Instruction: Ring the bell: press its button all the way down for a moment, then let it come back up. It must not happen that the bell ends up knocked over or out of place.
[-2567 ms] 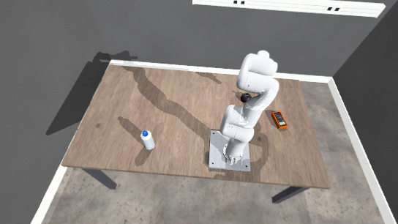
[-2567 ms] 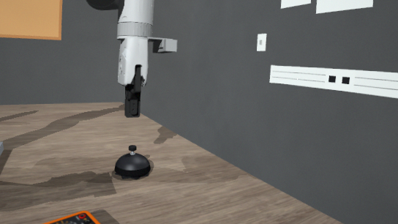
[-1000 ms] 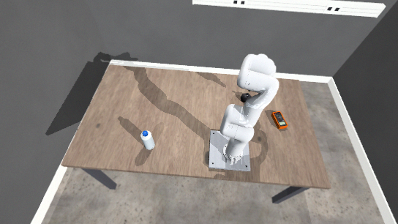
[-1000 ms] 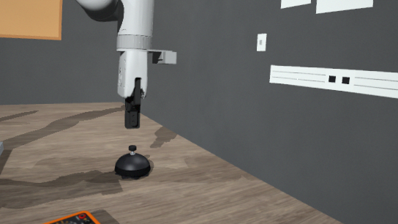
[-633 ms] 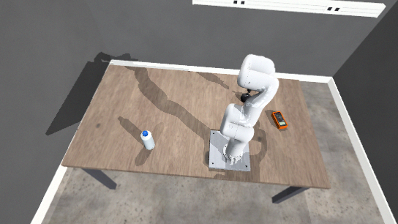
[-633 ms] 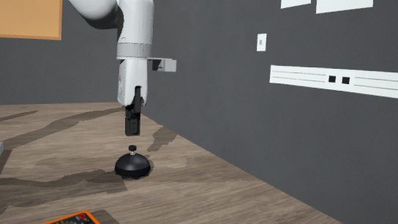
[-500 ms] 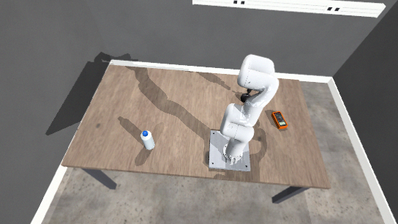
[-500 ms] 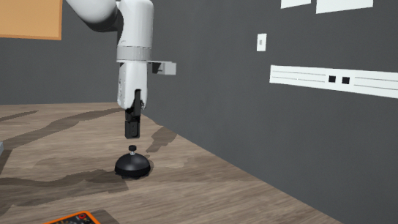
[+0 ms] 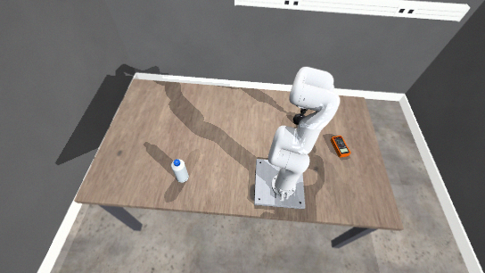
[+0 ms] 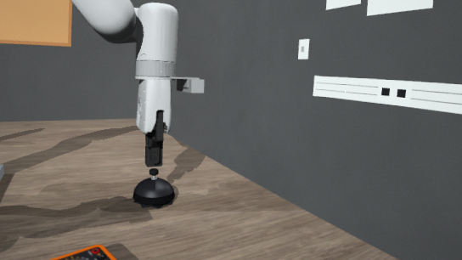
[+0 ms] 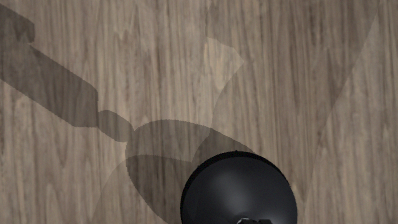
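Note:
A black dome bell [image 10: 154, 193] sits on the wooden table near the wall. Its small button [image 10: 154, 171] stands up on top of the dome. My gripper [image 10: 153, 163] is shut and empty. It points straight down, with its fingertips just above the button, a small gap between them. In the wrist view the bell [image 11: 239, 192] fills the lower middle, and its button [image 11: 252, 220] shows at the bottom edge. In the top view the arm [image 9: 303, 129] partly hides the bell and the gripper.
An orange meter [image 9: 341, 146] lies on the table to the right of the arm, also at the bottom edge of the exterior view [image 10: 85, 253]. A white bottle with a blue cap [image 9: 179, 170] stands at the front left. The grey wall runs close behind the bell.

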Controlling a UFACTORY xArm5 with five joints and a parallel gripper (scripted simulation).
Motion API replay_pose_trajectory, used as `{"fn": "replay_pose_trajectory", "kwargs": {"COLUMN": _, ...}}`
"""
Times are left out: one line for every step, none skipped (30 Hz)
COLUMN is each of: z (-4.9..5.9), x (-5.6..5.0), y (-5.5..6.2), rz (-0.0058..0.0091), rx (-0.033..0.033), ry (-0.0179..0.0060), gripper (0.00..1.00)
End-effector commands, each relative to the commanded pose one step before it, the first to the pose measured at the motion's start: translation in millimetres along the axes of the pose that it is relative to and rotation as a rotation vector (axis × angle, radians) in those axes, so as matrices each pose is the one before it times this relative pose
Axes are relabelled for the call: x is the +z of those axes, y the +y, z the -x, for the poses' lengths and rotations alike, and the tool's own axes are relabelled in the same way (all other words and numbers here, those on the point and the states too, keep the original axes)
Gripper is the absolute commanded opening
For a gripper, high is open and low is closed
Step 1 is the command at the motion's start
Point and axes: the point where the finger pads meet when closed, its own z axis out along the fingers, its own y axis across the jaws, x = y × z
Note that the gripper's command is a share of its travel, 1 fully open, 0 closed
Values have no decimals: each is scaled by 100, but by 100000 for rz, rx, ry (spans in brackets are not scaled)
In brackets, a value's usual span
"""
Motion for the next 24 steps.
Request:
{"fn": "replay_pose_trajectory", "kwargs": {"z": -188, "x": -108, "y": 33, "rz": 98, "rx": -3, "ry": 573, "gripper": 0}}
{"fn": "replay_pose_trajectory", "kwargs": {"z": 0, "x": 2, "y": 0, "rz": 0, "rx": 0, "ry": 0, "gripper": 0}}
{"fn": "replay_pose_trajectory", "kwargs": {"z": 0, "x": 0, "y": 0, "rz": 0, "rx": 0, "ry": 0, "gripper": 0}}
{"fn": "replay_pose_trajectory", "kwargs": {"z": 0, "x": 0, "y": 0, "rz": 0, "rx": 0, "ry": 0, "gripper": 0}}
{"fn": "replay_pose_trajectory", "kwargs": {"z": 0, "x": 0, "y": 0, "rz": 0, "rx": 0, "ry": 0, "gripper": 0}}
{"fn": "replay_pose_trajectory", "kwargs": {"z": 0, "x": 0, "y": 0, "rz": 0, "rx": 0, "ry": 0, "gripper": 0}}
{"fn": "replay_pose_trajectory", "kwargs": {"z": 0, "x": 0, "y": 0, "rz": 0, "rx": 0, "ry": 0, "gripper": 0}}
{"fn": "replay_pose_trajectory", "kwargs": {"z": 0, "x": 0, "y": 0, "rz": 0, "rx": 0, "ry": 0, "gripper": 0}}
{"fn": "replay_pose_trajectory", "kwargs": {"z": 0, "x": 0, "y": 0, "rz": 0, "rx": 0, "ry": 0, "gripper": 0}}
{"fn": "replay_pose_trajectory", "kwargs": {"z": 0, "x": 0, "y": 0, "rz": 0, "rx": 0, "ry": 0, "gripper": 0}}
{"fn": "replay_pose_trajectory", "kwargs": {"z": 0, "x": 0, "y": 0, "rz": 0, "rx": 0, "ry": 0, "gripper": 0}}
{"fn": "replay_pose_trajectory", "kwargs": {"z": 0, "x": 0, "y": 0, "rz": 0, "rx": 0, "ry": 0, "gripper": 0}}
{"fn": "replay_pose_trajectory", "kwargs": {"z": 0, "x": 0, "y": 0, "rz": 0, "rx": 0, "ry": 0, "gripper": 0}}
{"fn": "replay_pose_trajectory", "kwargs": {"z": 0, "x": 0, "y": 0, "rz": 0, "rx": 0, "ry": 0, "gripper": 0}}
{"fn": "replay_pose_trajectory", "kwargs": {"z": 0, "x": 3, "y": 0, "rz": 0, "rx": 0, "ry": -2, "gripper": 0}}
{"fn": "replay_pose_trajectory", "kwargs": {"z": 0, "x": 16, "y": 0, "rz": -2, "rx": 0, "ry": -13, "gripper": 0}}
{"fn": "replay_pose_trajectory", "kwargs": {"z": 0, "x": 38, "y": 1, "rz": -5, "rx": 1, "ry": -31, "gripper": 0}}
{"fn": "replay_pose_trajectory", "kwargs": {"z": 0, "x": 64, "y": 1, "rz": -9, "rx": 1, "ry": -51, "gripper": 0}}
{"fn": "replay_pose_trajectory", "kwargs": {"z": 0, "x": 88, "y": 1, "rz": -12, "rx": 2, "ry": -70, "gripper": 0}}
{"fn": "replay_pose_trajectory", "kwargs": {"z": 0, "x": 107, "y": 1, "rz": -15, "rx": 2, "ry": -85, "gripper": 0}}
{"fn": "replay_pose_trajectory", "kwargs": {"z": 1, "x": 120, "y": 1, "rz": -17, "rx": 2, "ry": -95, "gripper": 0}}
{"fn": "replay_pose_trajectory", "kwargs": {"z": 0, "x": 125, "y": 2, "rz": -16, "rx": 2, "ry": -92, "gripper": 0}}
{"fn": "replay_pose_trajectory", "kwargs": {"z": 0, "x": 121, "y": 2, "rz": -14, "rx": 1, "ry": -83, "gripper": 0}}
{"fn": "replay_pose_trajectory", "kwargs": {"z": 0, "x": 109, "y": 1, "rz": -13, "rx": 1, "ry": -74, "gripper": 0}}
